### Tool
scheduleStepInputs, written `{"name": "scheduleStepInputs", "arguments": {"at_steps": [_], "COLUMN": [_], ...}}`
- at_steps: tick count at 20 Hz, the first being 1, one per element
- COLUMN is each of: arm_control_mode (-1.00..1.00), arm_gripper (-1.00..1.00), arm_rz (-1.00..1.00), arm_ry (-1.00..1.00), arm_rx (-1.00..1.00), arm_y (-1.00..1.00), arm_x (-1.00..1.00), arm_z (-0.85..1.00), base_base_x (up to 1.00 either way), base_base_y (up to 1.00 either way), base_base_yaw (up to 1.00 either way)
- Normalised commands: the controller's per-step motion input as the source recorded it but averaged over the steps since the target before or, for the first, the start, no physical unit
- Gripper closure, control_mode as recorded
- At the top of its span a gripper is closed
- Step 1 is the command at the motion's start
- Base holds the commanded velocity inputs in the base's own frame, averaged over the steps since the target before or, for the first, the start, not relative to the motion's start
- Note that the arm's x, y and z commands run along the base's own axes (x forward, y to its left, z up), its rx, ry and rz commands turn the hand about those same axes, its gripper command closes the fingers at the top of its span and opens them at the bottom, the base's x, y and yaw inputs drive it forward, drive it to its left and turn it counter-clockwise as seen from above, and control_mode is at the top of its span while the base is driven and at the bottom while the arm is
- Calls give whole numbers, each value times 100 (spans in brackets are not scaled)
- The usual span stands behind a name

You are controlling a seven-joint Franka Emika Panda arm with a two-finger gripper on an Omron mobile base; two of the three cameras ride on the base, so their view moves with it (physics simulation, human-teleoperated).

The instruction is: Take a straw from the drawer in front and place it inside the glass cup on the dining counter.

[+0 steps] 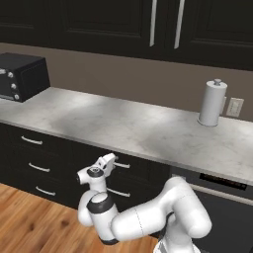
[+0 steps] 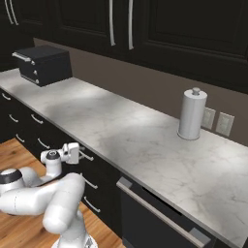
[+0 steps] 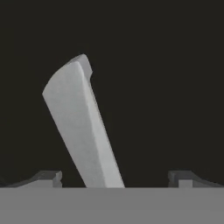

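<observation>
Worktop (image 1: pixel 148 131): grey-veined marble, smooth, soft sheen. Drawer (image 1: pixel 133 170) fronts matt black; bar handle (image 3: pixel 83 131) looked brushed silver metal. Floor (image 1: pixel 29 222) warm wood planks, satin. Paper-towel roll (image 1: pixel 212 105) matt white. Arm (image 1: pixel 148 220) glossy white plastic.

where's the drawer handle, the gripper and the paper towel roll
drawer handle (image 3: pixel 83 131): hand view, middle of the silver bar.
gripper (image 3: pixel 114 177): hand view, midway between its open fingertips, either side of the bar.
paper towel roll (image 1: pixel 212 105): left base view, middle of the white roll.
</observation>
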Motion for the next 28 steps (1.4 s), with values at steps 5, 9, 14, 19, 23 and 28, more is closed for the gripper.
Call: {"name": "scheduleStepInputs", "arguments": {"at_steps": [5, 9, 14, 19, 23, 28], "arm_control_mode": [-100, -100, -100, -100, -100, -100], "arm_gripper": [-100, 100, 100, 100, 100, 100], "arm_rz": [0, 0, 0, 0, 0, 0], "arm_ry": [-19, -19, -5, -15, -20, -12], "arm_rx": [-13, -10, -1, -6, -10, -8], "arm_y": [0, 0, 7, 36, 48, 60], "arm_x": [30, 28, -5, -46, -66, -69], "arm_z": [-49, -5, 8, 16, 17, 18], "base_base_x": [0, 0, 0, 0, 0, 0], "base_base_y": [0, 0, 0, 0, 0, 0], "base_base_yaw": [0, 0, 0, 0, 0, 0]}}
